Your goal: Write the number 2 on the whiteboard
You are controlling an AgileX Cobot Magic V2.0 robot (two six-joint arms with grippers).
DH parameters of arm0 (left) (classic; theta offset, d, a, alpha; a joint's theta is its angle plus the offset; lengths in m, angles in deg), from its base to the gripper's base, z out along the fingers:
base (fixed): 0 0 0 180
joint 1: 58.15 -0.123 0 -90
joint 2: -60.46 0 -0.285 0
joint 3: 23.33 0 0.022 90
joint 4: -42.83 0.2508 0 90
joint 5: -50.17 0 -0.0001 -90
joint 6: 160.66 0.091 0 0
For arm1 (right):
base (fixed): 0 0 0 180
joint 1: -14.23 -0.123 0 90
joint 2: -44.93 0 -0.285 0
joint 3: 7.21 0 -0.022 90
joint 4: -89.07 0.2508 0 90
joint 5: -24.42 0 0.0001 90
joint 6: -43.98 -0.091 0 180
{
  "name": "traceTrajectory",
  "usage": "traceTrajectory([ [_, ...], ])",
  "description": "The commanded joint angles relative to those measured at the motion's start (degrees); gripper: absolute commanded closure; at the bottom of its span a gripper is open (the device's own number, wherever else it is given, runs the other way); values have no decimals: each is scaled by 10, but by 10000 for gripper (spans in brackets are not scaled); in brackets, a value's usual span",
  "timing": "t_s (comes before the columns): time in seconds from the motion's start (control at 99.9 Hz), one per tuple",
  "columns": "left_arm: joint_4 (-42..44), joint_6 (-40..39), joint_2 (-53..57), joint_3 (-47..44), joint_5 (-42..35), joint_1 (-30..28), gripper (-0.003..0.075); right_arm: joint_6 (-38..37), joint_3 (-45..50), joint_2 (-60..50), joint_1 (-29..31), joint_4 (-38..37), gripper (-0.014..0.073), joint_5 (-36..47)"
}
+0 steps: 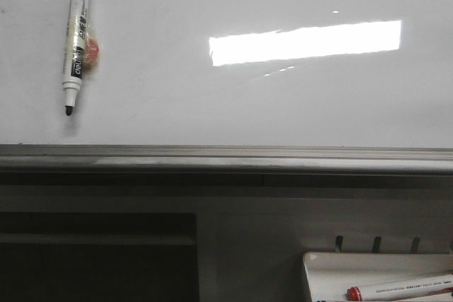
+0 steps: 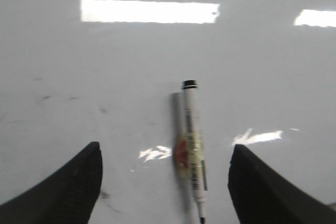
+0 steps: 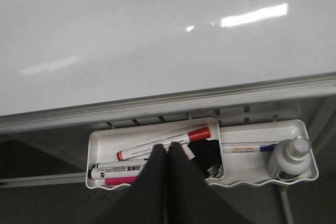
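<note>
- The whiteboard (image 1: 233, 104) fills most of the front view, glossy white, with a bright rectangular light reflection (image 1: 304, 42) on it and a grey metal edge strip (image 1: 226, 158) along its near side.
- No drawn digit shows on the board in any view; a few faint smudges are all the left wrist view picks up.
- A black-tipped marker (image 1: 76, 40), uncapped, lies flat on the whiteboard far from the reflection, its tip pointing toward the edge strip; a small red piece (image 1: 91, 51) sits against its barrel.
- The left gripper (image 2: 165, 182) hangs over that marker with its dark fingers (image 2: 68, 187) spread wide, one on each side of the pen and touching nothing.
- The right gripper (image 3: 167, 182) has its two fingers pressed together, with nothing seen between them.
- Beyond the edge strip from the board, a white tray (image 3: 262, 174) holds a red-capped marker (image 3: 164, 143), a black-labelled marker (image 3: 118, 170), a pink one (image 3: 119, 181), a blue-tipped pen (image 3: 249, 149), a black eraser (image 3: 205, 156) and a small bottle (image 3: 289, 156).
</note>
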Motion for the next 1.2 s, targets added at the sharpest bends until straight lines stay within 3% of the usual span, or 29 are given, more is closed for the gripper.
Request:
traceTrajectory([
  [0.0, 28, 2, -24, 17, -55, 56, 276, 9, -12, 9, -22, 1, 664, 53],
  [0.2, 39, 0, -112, 15, -96, 131, 312, 9, -12, 9, -45, 6, 664, 56],
  [0.36, 30, 0, -185, 15, -127, 134, 312, 9, -12, 9, -45, 17, 664, 68],
  [0.581, -19, -3, -290, 15, -234, 134, 312, 9, -12, 9, -45, 17, 664, 79],
  [0.841, -44, -3, -351, 16, -277, 134, 321, 9, -12, 9, -45, 17, 664, 96],
  [0.931, -45, -3, -359, 16, -289, 134, 375, 9, -12, 9, -45, 17, 664, 103],
  [1.191, -45, -4, -361, 16, -292, 134, 642, 9, -12, 9, -45, 17, 664, 103],
])
